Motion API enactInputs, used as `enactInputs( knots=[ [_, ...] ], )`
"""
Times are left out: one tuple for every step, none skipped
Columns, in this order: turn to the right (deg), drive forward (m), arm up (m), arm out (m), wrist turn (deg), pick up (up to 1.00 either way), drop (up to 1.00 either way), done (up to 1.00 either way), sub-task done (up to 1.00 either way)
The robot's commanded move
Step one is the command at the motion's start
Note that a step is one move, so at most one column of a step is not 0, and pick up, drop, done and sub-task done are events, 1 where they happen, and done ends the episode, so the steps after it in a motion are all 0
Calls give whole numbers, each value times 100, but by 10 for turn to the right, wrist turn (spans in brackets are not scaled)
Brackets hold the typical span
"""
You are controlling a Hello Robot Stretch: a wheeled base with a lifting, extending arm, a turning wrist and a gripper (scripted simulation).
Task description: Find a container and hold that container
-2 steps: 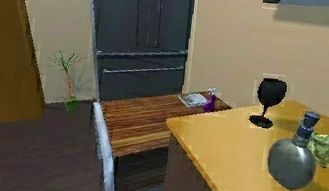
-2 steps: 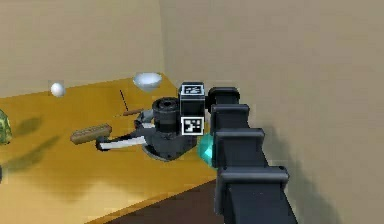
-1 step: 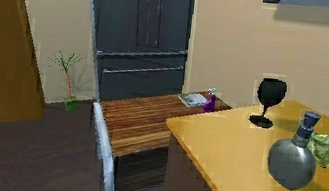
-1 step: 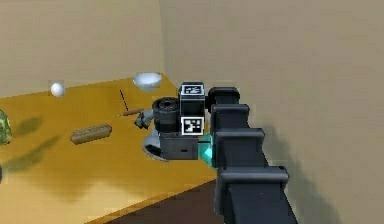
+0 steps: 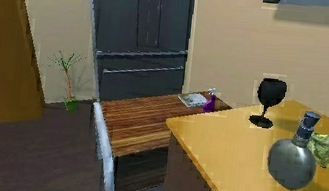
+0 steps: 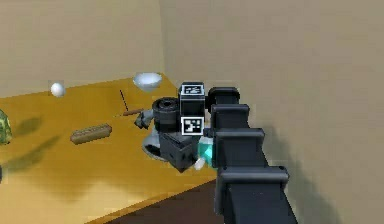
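Yellow tabletop (image 6: 60,170) bears a pale bowl (image 6: 148,77) at twelve o'clock from the gripper (image 6: 145,120), which sits at a grey dish (image 6: 152,152) (likely the container); grasping seems in hand; jaw state and hold can't be told; next calls for a straight lift.

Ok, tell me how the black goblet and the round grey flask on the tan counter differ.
The black goblet stands on a thin stem and foot; the grey flask rests straight on its round belly. The goblet is black with a wide mouth; the flask is grey with a narrow dark-blue neck. The goblet stands farther back, the flask nearer the camera. Both stand on the tan counter.
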Motion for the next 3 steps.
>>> enactInputs(
  knots=[
    [0, 0, 0, 0, 60, 0, 0, 0, 0],
    [0, 0, -8, 0, 0, 0, 0, 0, 0],
    [0, 0, 0, 0, 0, 100, 0, 0, 0]
  ],
)
